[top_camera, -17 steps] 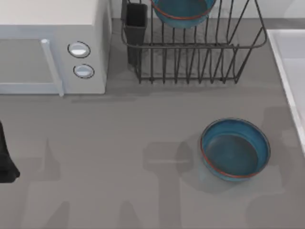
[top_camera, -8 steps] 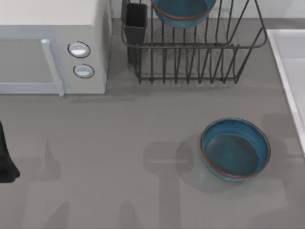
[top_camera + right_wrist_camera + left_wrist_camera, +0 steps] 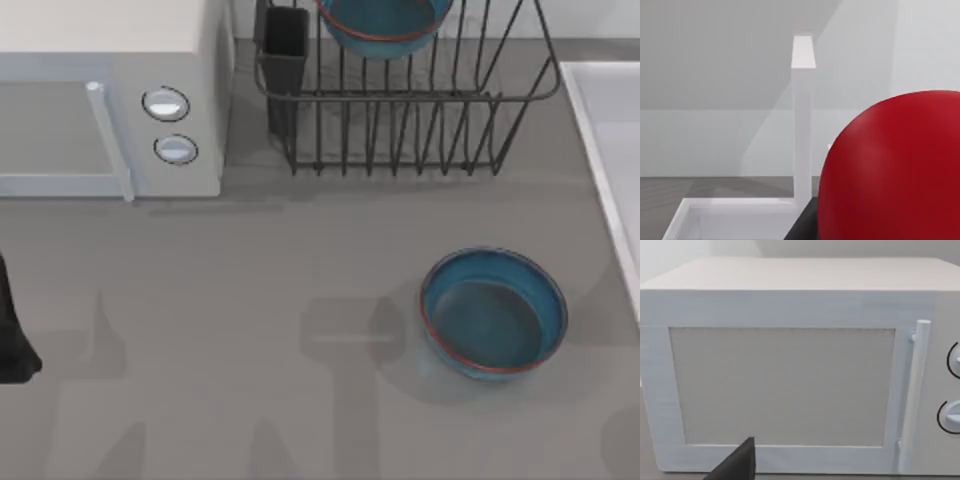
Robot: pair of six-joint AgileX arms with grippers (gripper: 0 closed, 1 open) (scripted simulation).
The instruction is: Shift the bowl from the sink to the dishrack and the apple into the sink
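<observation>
Bowl (image 3: 385, 25) in dishrack (image 3: 410, 130), top centre; twin bowl (image 3: 493, 313) on table, lower right. Apple (image 3: 892, 170) close to rt wrist cam, sink (image 3: 802, 120) corner behind. Fingers: can't tell. Left arm (image 3: 12, 335) parked, left edge. Step, I'd judge: apple to sink; next, lower + release.

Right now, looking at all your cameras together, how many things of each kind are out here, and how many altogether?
Round deep-blue glazed bowls with rust-red rims: 2, one on the table, one in the rack
Glossy red apple: 1
Dark-grey wire dishrack: 1
Black square utensil cup: 1
White microwave: 1
Pale white-grey sink: 1
Total: 7
</observation>
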